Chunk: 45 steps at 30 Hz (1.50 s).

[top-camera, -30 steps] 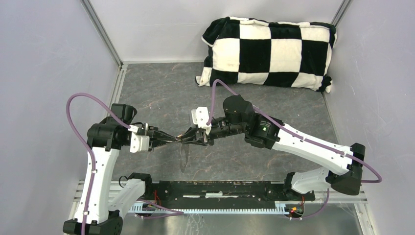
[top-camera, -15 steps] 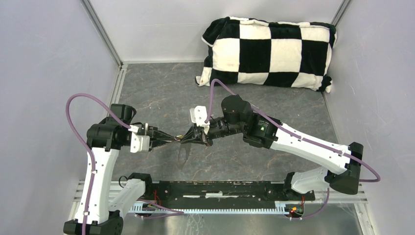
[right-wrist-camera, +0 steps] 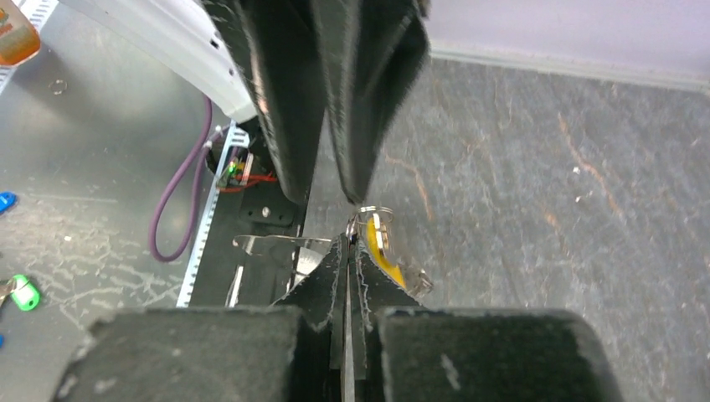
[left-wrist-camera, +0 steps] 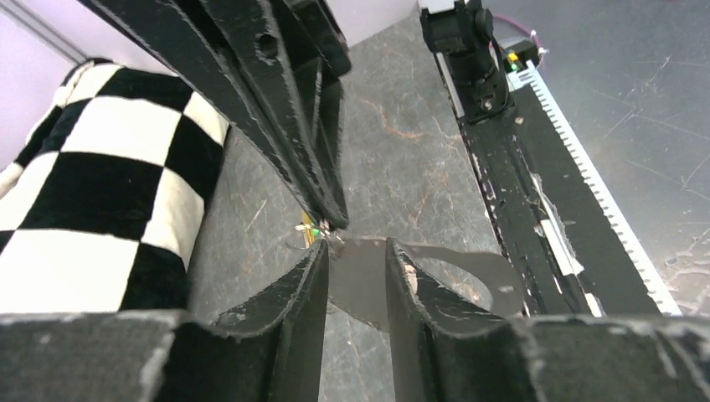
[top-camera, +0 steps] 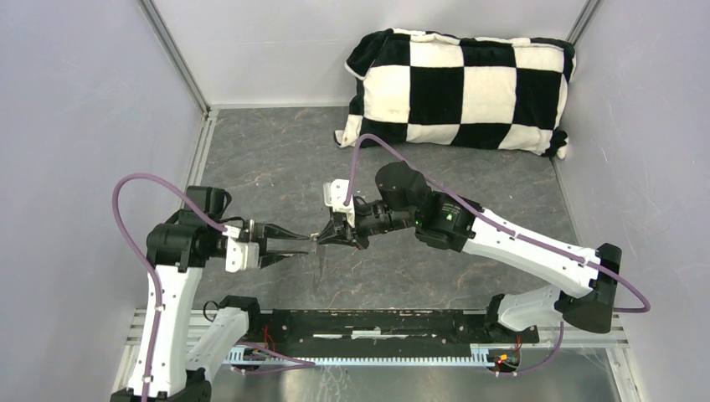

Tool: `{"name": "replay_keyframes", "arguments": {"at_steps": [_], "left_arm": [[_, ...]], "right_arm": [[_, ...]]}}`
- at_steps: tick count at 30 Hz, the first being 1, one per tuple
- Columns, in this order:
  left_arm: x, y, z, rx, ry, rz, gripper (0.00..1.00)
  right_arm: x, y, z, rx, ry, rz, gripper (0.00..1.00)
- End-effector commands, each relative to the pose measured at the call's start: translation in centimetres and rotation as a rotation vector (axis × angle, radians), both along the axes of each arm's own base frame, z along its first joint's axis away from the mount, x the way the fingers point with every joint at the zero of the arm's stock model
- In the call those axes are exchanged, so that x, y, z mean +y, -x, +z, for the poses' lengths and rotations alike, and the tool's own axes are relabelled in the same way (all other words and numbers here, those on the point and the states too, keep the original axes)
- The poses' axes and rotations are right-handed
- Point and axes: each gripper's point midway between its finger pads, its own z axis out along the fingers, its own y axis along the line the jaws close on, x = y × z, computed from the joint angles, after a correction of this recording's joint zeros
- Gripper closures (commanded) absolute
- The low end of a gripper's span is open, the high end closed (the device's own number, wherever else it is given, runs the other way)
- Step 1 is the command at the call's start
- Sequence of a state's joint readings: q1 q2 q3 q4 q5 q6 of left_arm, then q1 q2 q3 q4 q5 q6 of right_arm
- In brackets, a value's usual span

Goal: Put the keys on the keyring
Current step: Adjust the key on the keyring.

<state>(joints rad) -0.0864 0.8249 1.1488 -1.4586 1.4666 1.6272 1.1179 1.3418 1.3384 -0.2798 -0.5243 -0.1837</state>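
Seemingly midway: right jaws pinch the keyring point(right-wrist-camera: 368, 212), yellow key point(right-wrist-camera: 383, 249) touching it; left jaws, at nine o'clock, spread; threading unconfirmed.

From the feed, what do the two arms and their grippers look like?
The left arm and right arm have white link shells and black joint housings; a purple cable runs along each. A small green light shows on the right arm's black housing. The left gripper and right gripper have slim black tapered fingers.
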Motion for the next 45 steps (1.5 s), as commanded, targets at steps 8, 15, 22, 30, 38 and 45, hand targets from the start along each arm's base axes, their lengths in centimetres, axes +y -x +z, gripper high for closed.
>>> {"name": "replay_keyframes", "arguments": {"at_steps": [8,15,22,30,38,45], "left_arm": [[1.1,-0.4,-0.4,-0.156,-0.045,0.177,0.61],[0.7,-1.4,1.6,-0.279,0.045,0.187,0.47],[0.0,-0.1,0.4,-0.119,0.045,0.055,0.49],[-0.3,1.4,-0.8,-0.013,0.037,0.011,0.57],[-0.8,1.9,-1.5,-0.020,0.016,-0.031,0.54],[-1.3,2.4,-2.9,-0.043,-0.038,-0.081,0.60]], "right_arm": [[-2.1,0.8,1.4,0.103,0.049,0.092,0.99],[-1.4,2.4,-0.9,0.193,0.160,0.212,1.00],[-0.4,3.2,-1.9,0.214,0.214,0.240,1.00],[0.0,3.3,-1.3,0.229,0.224,0.253,0.99],[0.2,3.3,-0.7,0.230,0.214,0.260,1.00],[0.1,3.4,-0.4,0.231,0.209,0.268,1.00]]}}
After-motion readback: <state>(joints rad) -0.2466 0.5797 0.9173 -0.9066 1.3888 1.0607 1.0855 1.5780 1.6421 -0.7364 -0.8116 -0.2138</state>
